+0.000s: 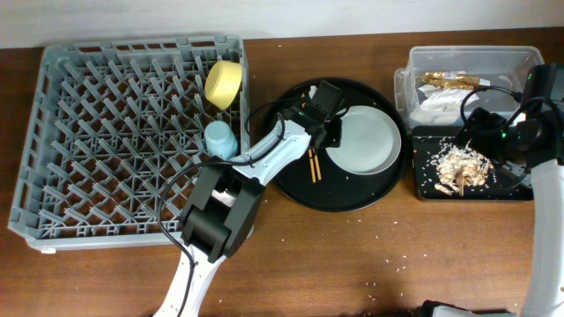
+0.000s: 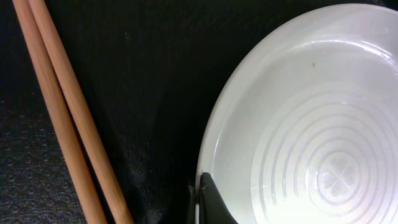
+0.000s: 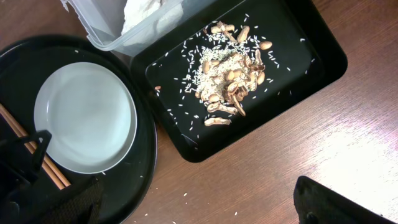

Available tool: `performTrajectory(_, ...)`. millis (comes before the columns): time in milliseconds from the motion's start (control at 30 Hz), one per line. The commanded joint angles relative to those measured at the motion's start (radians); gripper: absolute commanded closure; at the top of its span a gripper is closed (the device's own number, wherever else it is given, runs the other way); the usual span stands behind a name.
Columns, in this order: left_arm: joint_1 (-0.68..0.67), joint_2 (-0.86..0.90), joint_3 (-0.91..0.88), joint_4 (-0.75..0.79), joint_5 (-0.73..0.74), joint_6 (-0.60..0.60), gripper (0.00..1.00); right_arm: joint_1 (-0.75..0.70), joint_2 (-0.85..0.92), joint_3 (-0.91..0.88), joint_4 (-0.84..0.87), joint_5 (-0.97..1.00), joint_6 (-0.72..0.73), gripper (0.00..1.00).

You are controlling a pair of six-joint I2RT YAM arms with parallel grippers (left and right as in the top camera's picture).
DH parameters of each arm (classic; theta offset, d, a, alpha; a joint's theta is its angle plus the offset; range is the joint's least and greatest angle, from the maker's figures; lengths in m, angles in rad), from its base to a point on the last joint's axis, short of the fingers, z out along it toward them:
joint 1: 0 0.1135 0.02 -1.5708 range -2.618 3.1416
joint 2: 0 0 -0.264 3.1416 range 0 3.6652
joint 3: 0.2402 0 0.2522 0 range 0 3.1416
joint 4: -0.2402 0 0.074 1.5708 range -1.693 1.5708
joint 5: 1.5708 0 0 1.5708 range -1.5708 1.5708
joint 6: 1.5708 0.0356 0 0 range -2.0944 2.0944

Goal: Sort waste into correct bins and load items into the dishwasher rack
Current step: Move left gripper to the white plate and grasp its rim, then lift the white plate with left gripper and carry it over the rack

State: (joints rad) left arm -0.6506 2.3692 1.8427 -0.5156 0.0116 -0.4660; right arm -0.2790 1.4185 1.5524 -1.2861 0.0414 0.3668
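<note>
Grey-green plate (image 1: 368,139) lies on the round tray (image 1: 344,198) at centre, chopsticks (image 1: 315,165) just left of it. Your left claw (image 1: 332,132) sits at the plate's left rim, one fingertip (image 2: 210,200) by the edge; it is shut. Your right claw (image 1: 478,123) hangs over the black tray (image 1: 507,189) at right, wide open. That tray holds scraps (image 1: 460,167); the tub (image 1: 502,62) beyond holds wrapper (image 1: 448,81) and napkins (image 1: 438,102). In the rack (image 1: 88,132) at left sit the bowl (image 1: 223,81) and blue cup (image 1: 220,138).

Left arm (image 1: 269,157) with white curved links and boxy black joint housings, thin black cable (image 1: 253,115) looping behind its wrist, wedge-shaped matte black left fingertip (image 2: 210,198), right arm (image 1: 548,189) white-linked too, black wrist block, black cable (image 1: 489,87) arching above.
</note>
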Motion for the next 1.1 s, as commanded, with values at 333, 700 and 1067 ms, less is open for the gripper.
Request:
performTrajectory(333, 0.1, -0.375, 0.096, -0.067, -0.378, 0.42, 1.0, -0.003, -0.004, 0.0, -0.001, 0.016, 0.008, 0.02)
performTrajectory(700, 0.448, -0.399, 0.087, 0.007, -0.958, 0.768, 1.0, -0.003, -0.004, 0.0, -0.001, 0.016, 0.009, 0.02)
performTrajectory(1067, 0.47, -0.174, 0.087, 0.036, -0.962, 0.779, 1.0, -0.003, -0.004, 0.0, -0.001, 0.016, 0.009, 0.02)
